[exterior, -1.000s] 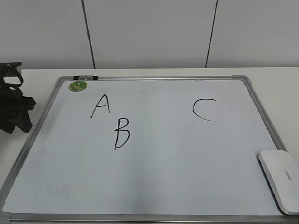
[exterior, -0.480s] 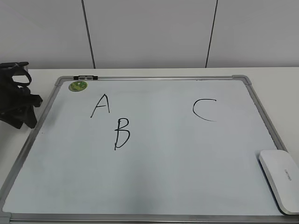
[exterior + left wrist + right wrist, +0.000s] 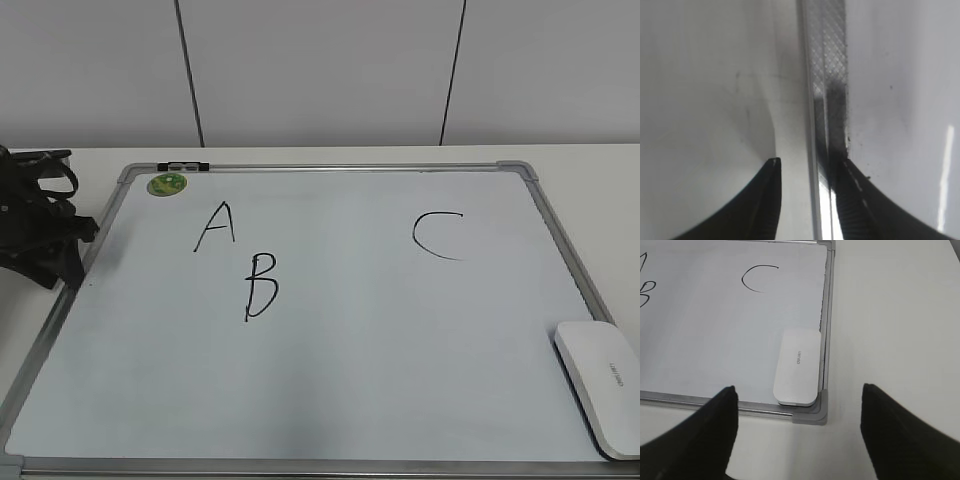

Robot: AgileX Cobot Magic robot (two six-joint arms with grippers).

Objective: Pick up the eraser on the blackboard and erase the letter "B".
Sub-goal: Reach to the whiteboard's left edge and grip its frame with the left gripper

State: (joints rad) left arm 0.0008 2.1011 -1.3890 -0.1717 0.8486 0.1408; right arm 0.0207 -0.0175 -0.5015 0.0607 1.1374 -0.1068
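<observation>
Eraser [image 3: 598, 385]: white block, flat in the board's [image 3: 330, 168] near right corner, against the frame; tiny grey lettering, unreadable. Board, left to right: green sticker [image 3: 167, 184], black "A" [image 3: 215, 227], "B" [image 3: 260, 286] below and right of it, "C" [image 3: 436, 235]. Left gripper [image 3: 45, 235]: exterior view shows it at the board's left edge; wrist view alone shows jaws slightly apart, empty, straddling the frame. Right gripper [image 3: 797, 432]: seen in wrist view only; jaws wide, empty, eraser ahead between them.
</observation>
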